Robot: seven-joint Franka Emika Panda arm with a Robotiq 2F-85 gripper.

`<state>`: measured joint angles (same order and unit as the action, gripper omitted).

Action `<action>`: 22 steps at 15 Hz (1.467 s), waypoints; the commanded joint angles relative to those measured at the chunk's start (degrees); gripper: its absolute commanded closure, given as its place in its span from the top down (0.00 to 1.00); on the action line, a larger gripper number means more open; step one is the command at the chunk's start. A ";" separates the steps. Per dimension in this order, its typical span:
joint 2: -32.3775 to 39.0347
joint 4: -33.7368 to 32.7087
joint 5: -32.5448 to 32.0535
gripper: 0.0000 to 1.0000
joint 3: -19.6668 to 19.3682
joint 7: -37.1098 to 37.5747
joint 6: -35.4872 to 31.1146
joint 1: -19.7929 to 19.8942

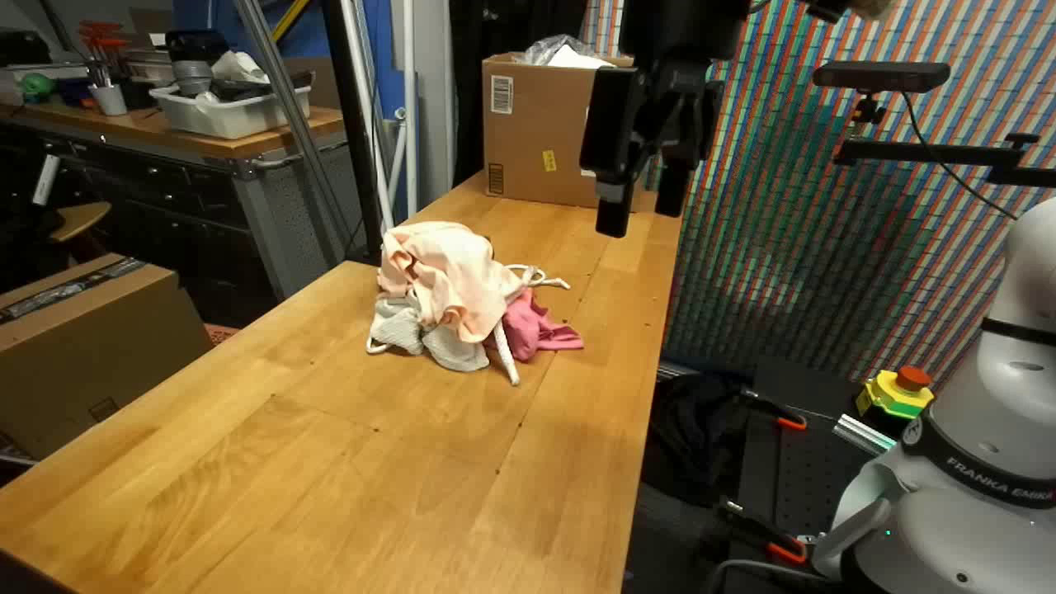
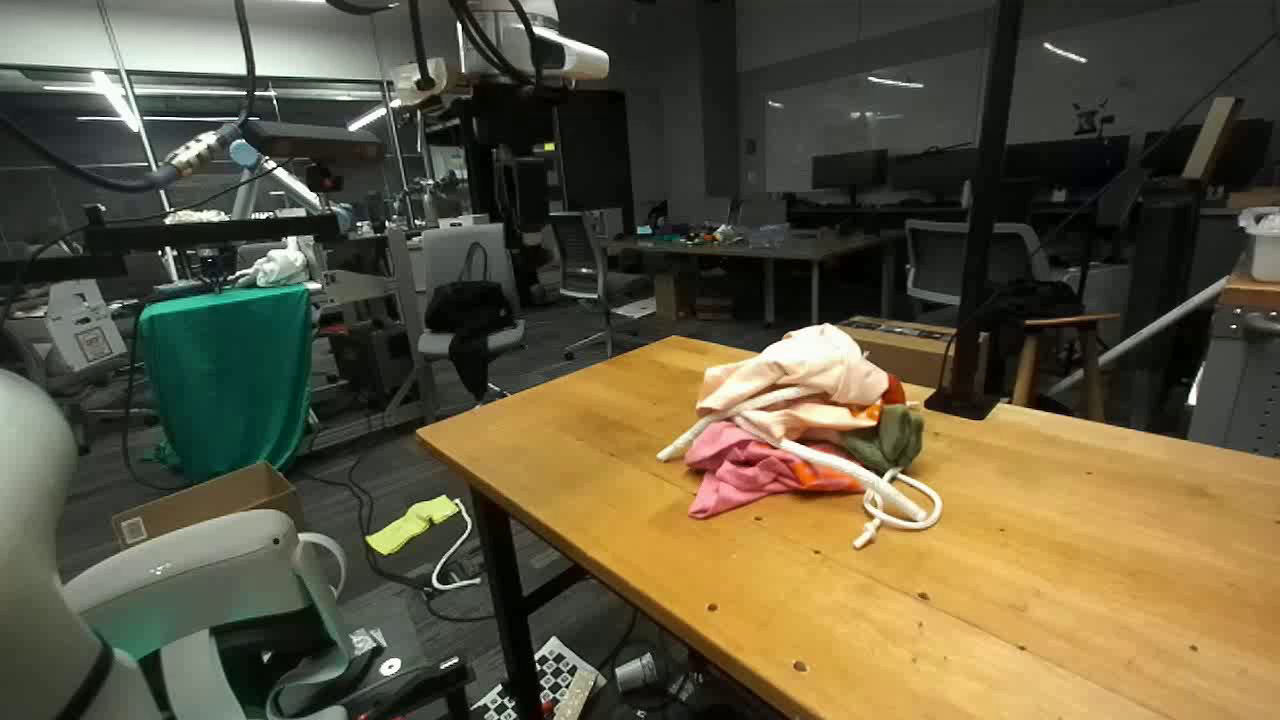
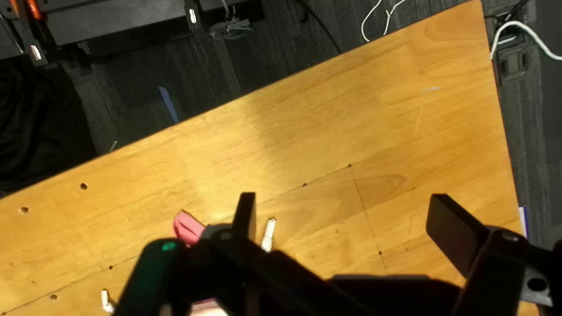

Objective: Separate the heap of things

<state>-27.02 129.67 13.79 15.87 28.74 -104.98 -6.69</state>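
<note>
A heap of cloth items lies on the wooden table (image 1: 371, 462). A peach cloth (image 1: 450, 276) is on top in both exterior views (image 2: 800, 362). A pink cloth (image 1: 532, 328) sticks out below it, as do a whitish cloth (image 1: 398, 324) and an olive green cloth (image 2: 887, 440). Orange patches show between them. White cords (image 1: 506, 355) trail onto the table, one looped (image 2: 935, 512). My gripper (image 1: 645, 206) is open and empty, above the table and apart from the heap. In the wrist view (image 3: 342, 206), its dark parts hide most of the heap; a pink corner (image 3: 188, 228) and cord ends (image 3: 268, 235) show.
A large cardboard box (image 1: 536, 136) stands at one end of the table. A dark upright post (image 2: 985, 200) stands at the table edge close to the heap. A camera on a bracket (image 1: 881, 76) is beside the table. The table's edge (image 3: 250, 93) crosses the wrist view.
</note>
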 commanded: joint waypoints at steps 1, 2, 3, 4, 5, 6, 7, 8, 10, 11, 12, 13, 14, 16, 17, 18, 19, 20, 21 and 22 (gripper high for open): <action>0.05 -0.36 -0.11 1.00 -0.18 0.09 0.13 -0.19; -0.01 -0.56 -0.11 1.00 -0.17 0.09 0.13 -0.19; 0.04 -0.56 -0.49 1.00 0.08 0.35 -0.08 -0.08; 0.48 -0.58 -1.93 1.00 0.63 0.35 -0.84 0.19; 0.98 -0.69 -2.59 1.00 0.71 0.14 -1.15 0.23; 2.16 -1.97 -3.84 1.00 0.60 -0.64 -0.68 0.31; 3.38 -2.93 -5.11 1.00 0.66 -1.14 -0.71 0.37; 5.09 -4.56 -6.57 1.00 0.61 -1.68 -0.16 0.50; 8.05 -7.67 -9.59 1.00 0.38 -2.26 0.60 0.79; 9.88 -9.42 -10.93 1.00 0.23 -2.60 0.66 0.87; 12.08 -11.78 -11.97 1.00 -0.10 -3.28 0.97 0.93; 13.95 -13.71 -12.81 1.00 -0.39 -3.92 1.01 0.87; 16.06 -15.71 -13.78 1.00 -0.65 -4.71 0.40 0.78; 20.22 -19.44 -15.32 1.00 -1.22 -5.93 -0.81 0.48; 22.28 -21.36 -15.88 1.00 -1.55 -6.42 -1.33 0.29; 24.71 -23.45 -16.15 1.00 -2.07 -7.44 -1.77 0.12; 26.83 -25.18 -16.52 1.00 -2.43 -8.15 -2.34 -0.08; 29.16 -27.04 -16.82 1.00 -2.79 -8.79 -2.73 -0.26; 30.87 -28.53 -17.15 1.00 -3.24 -9.60 -2.92 -0.43; 32.79 -29.97 -17.57 1.00 -3.67 -10.46 -3.20 -0.62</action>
<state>-0.68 106.60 -2.05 13.67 20.75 -107.96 -6.09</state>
